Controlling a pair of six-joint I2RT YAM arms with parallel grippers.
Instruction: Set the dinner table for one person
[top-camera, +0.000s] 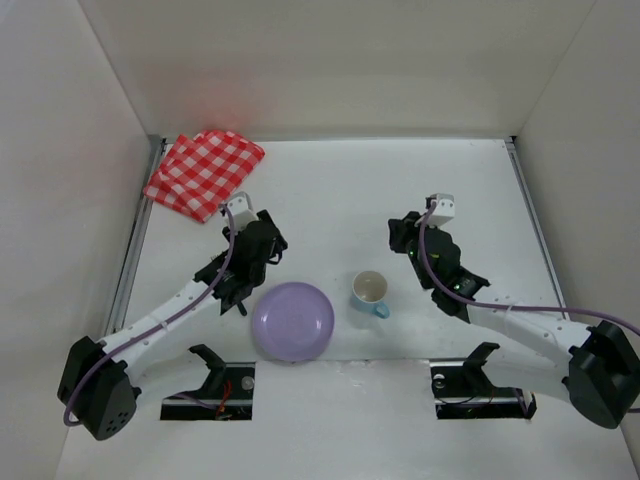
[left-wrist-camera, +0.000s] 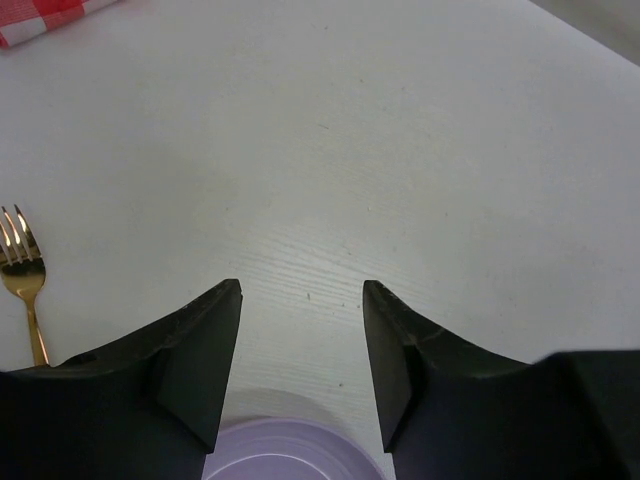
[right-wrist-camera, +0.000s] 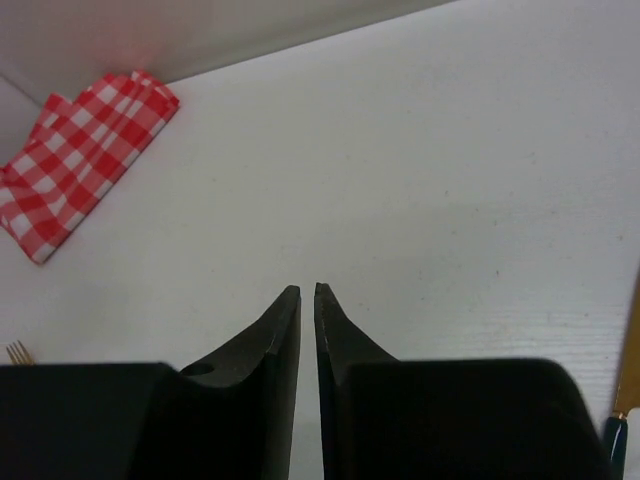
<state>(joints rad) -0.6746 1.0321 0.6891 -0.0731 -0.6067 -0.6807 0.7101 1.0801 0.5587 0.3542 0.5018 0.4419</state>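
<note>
Hovering left gripper (left-wrist-camera: 302, 290) jaws wide above dinner table (left-wrist-camera: 420, 140) (fork (left-wrist-camera: 22, 262) nearby) | right gripper (right-wrist-camera: 307, 291) jaws almost touching

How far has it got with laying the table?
Placed on the dinner table: the purple plate and the cup beside it. In hand: nothing; the left gripper is open, the right gripper shut, empty. Probably left: the gold fork nearby and the checked cloth, lying in the far corner.

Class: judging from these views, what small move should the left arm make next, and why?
Probably reach toward the fork: it lies just left of the jaws, near the plate, and the left gripper is open, empty and nearest.
</note>
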